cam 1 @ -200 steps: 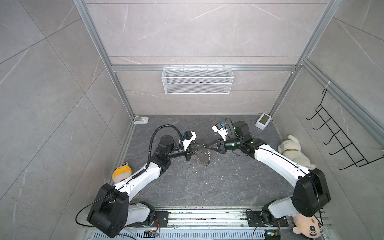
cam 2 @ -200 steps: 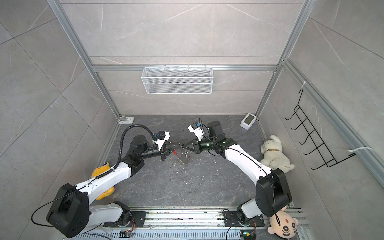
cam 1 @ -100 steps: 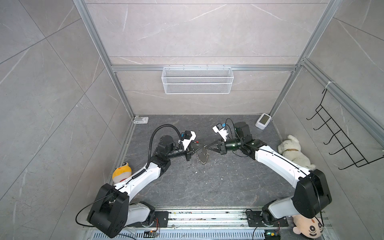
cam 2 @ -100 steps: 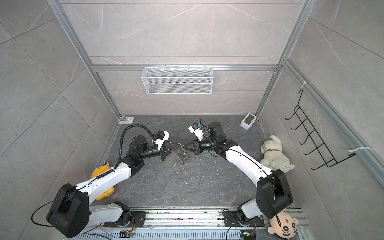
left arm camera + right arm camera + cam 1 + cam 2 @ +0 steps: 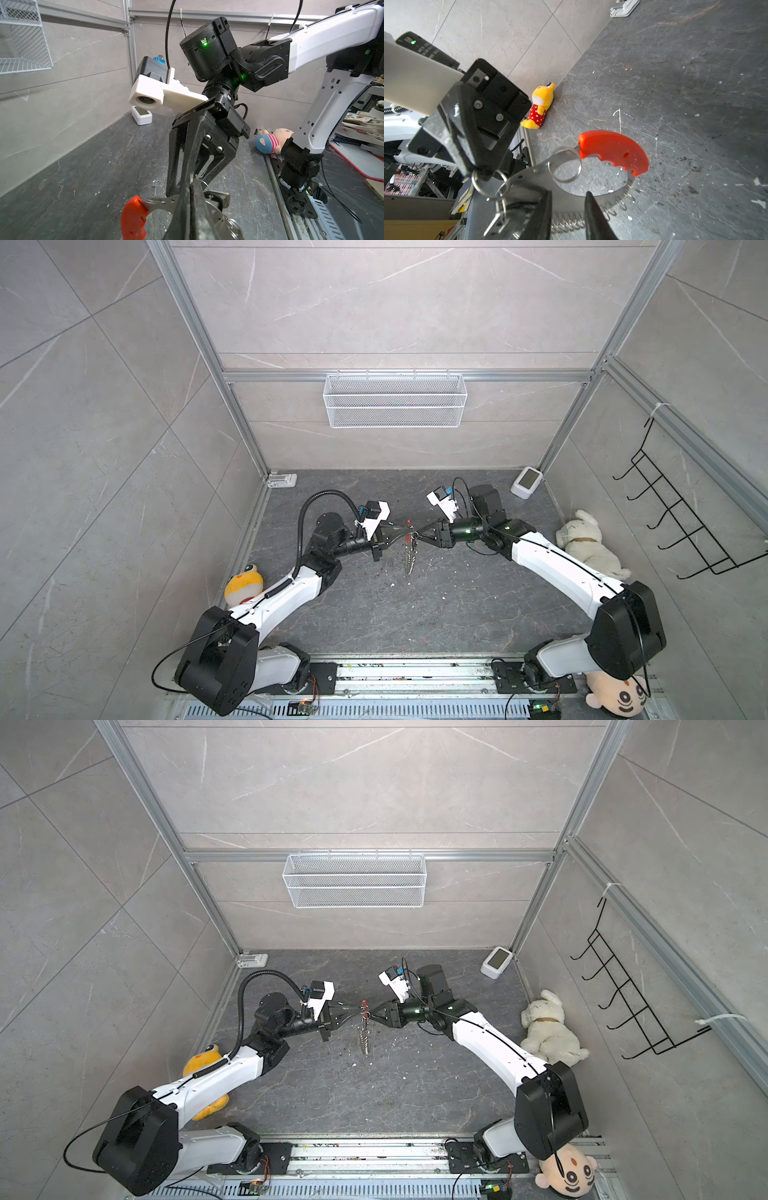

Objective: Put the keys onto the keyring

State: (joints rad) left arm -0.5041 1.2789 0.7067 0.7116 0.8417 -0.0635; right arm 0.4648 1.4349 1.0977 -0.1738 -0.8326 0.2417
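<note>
1. Hanging in mid-air above the dark stone tabletop (image 5: 415,614), between both arms: large keyring (image 5: 527,180) of curved silver metal band, red plastic grip (image 5: 612,151) and a dangling string of small silver rings (image 5: 410,556).
2. Pinching a small silver split ring (image 5: 476,188) at the band's end with the left gripper (image 5: 479,172), fingers pressed together.
3. Hovering close with the right gripper (image 5: 568,192), fingers parted, clamping nothing.
4. Dangling below that split ring: flat silver key piece (image 5: 500,222), seemingly linked to the band, the joint partly hidden.
5. Judging the threading as nearly finished; remaining: confirming the link, then releasing.
</note>
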